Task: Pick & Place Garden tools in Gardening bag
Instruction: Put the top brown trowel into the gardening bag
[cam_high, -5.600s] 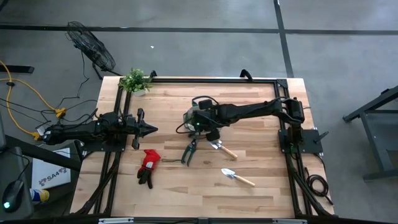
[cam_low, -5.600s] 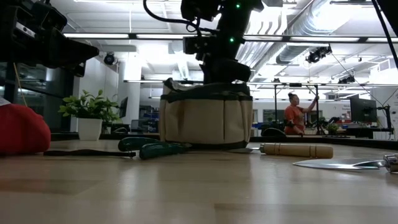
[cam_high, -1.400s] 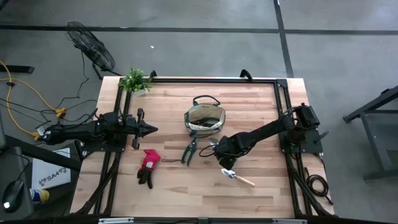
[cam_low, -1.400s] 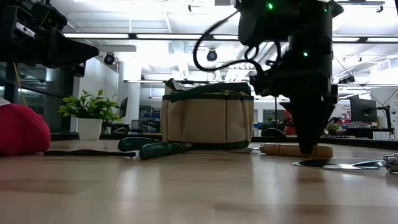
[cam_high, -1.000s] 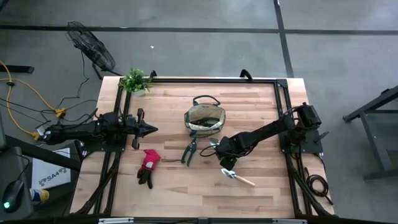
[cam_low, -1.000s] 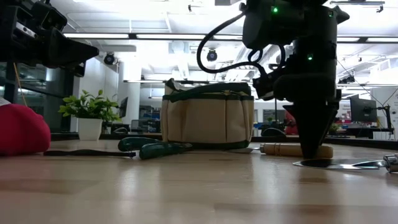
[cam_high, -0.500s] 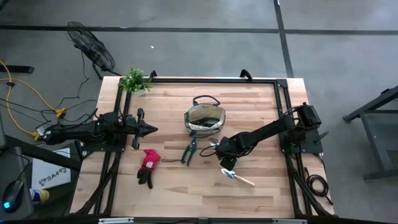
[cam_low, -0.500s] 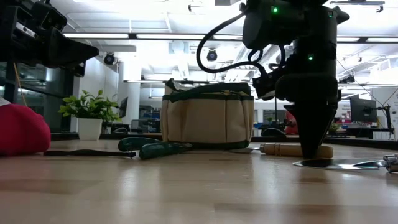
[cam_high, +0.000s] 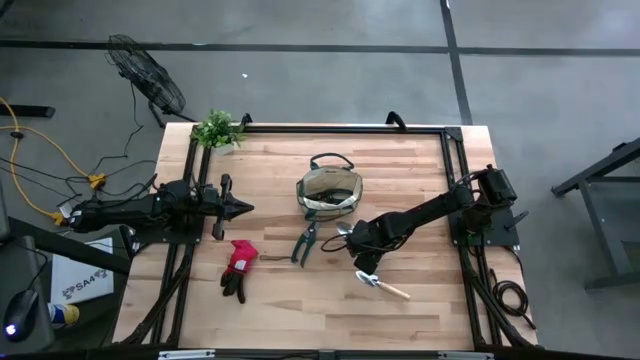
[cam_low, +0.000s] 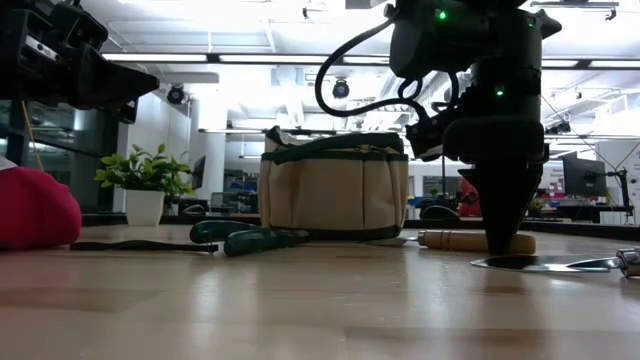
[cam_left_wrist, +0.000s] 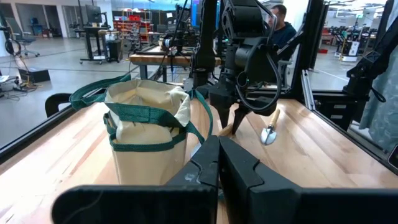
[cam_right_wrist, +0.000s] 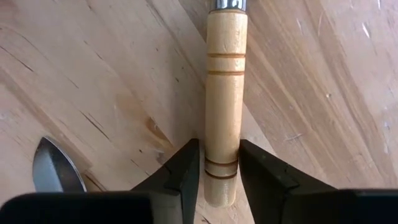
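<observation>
My right gripper (cam_right_wrist: 219, 171) points down at the table's middle right, over a silver trowel with a light wooden handle (cam_right_wrist: 224, 93), which lies flat on the table and shows in the low view (cam_low: 470, 241). A second trowel (cam_high: 382, 285) lies nearer the front edge. Dark-green-handled pruning shears (cam_high: 305, 240) and the red-and-black gloves (cam_high: 238, 268) lie on the wood. The tan gardening bag (cam_high: 328, 190) stands upright at the middle, something dark inside it. My left gripper (cam_left_wrist: 217, 158) is shut and empty, hovering at the table's left (cam_high: 240, 208). My right gripper has the trowel's wooden handle near its free end (cam_right_wrist: 222, 167) between its two part-open fingers (cam_right_wrist: 186, 168), not yet closed on it. The fingers come from above, pointing down, and lie across the handle. The trowel lies flat on the table.
A small green leafy plant (cam_high: 217, 129) stands at the far left corner. Black frame rails (cam_high: 455, 180) run along the table's left, right and far edges. The second trowel's blade (cam_right_wrist: 56, 171) lies close beside my right gripper. A person shows in the room behind (cam_low: 468, 195).
My right gripper has moved across from the bag and down to the trowel's handle end and now holds still there. The trowels, shears, gloves and bag lie where they were.
</observation>
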